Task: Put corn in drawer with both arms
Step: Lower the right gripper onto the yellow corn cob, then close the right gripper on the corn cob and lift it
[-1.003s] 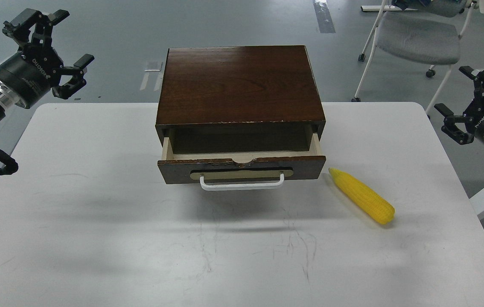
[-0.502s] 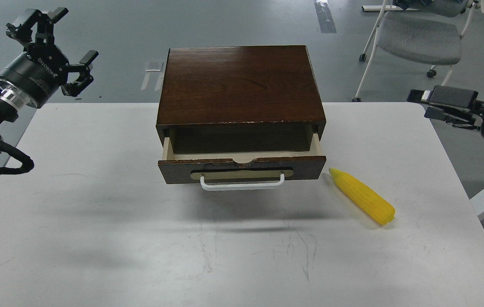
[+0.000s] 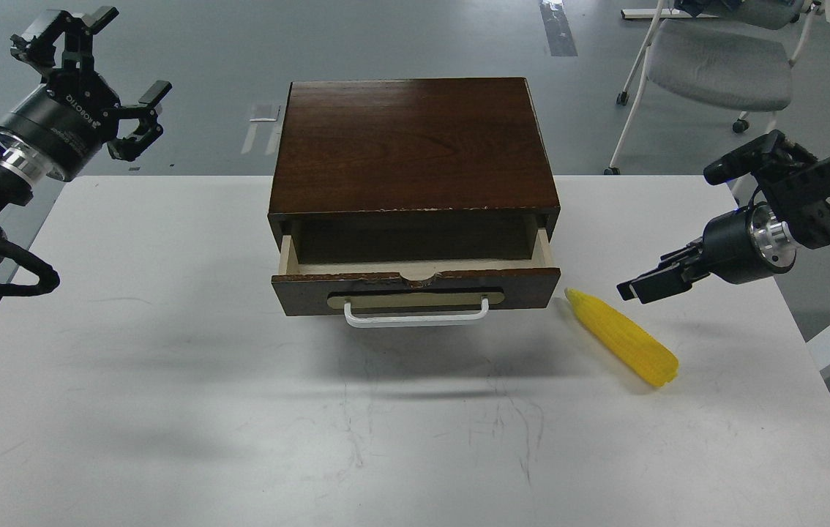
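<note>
The yellow corn (image 3: 623, 338) lies on the white table (image 3: 166, 366), just right of the drawer's front, its pointed end toward the drawer. The drawer (image 3: 415, 287) of the dark brown box (image 3: 411, 143) is pulled partly out, and its pale interior is empty. My right gripper (image 3: 642, 285) hangs low above the table, just above and right of the corn's pointed half, not touching it. It is seen edge-on, so its fingers cannot be told apart. My left gripper (image 3: 129, 55) is open and empty, raised beyond the table's far left corner.
A grey office chair (image 3: 715, 66) stands on the floor behind the table's far right. The box sits at the table's far middle. The white bar handle (image 3: 415, 316) sticks out toward me.
My right arm has swung down and left, from the far right edge to just beside the corn. My left gripper shifted slightly. The corn and drawer have not moved.
</note>
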`<move>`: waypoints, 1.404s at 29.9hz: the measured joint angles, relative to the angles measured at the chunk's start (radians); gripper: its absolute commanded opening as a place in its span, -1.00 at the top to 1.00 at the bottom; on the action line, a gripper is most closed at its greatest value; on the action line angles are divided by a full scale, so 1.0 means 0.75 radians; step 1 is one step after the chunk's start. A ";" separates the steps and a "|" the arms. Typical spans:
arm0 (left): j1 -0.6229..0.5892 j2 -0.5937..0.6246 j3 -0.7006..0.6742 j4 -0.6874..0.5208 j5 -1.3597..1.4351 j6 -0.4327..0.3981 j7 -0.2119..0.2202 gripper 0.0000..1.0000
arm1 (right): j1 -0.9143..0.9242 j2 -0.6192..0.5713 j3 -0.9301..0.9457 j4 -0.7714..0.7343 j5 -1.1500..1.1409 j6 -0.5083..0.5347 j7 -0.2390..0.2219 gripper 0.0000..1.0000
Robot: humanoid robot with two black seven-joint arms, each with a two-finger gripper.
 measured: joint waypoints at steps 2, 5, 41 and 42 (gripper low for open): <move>0.000 -0.002 -0.001 0.000 0.000 0.000 0.000 -0.96 | 0.001 0.033 -0.056 -0.013 -0.061 0.000 0.000 -1.00; 0.000 -0.008 -0.002 0.000 0.001 0.000 0.000 -0.96 | -0.011 0.068 -0.100 -0.036 -0.110 0.000 0.000 -1.00; -0.002 0.000 -0.012 0.001 -0.002 -0.002 0.000 -0.96 | -0.157 0.348 -0.124 -0.242 -0.028 0.000 0.000 0.69; -0.002 0.000 -0.012 0.001 -0.002 -0.001 0.000 -0.96 | -0.157 0.348 -0.133 -0.242 -0.028 0.000 0.000 0.85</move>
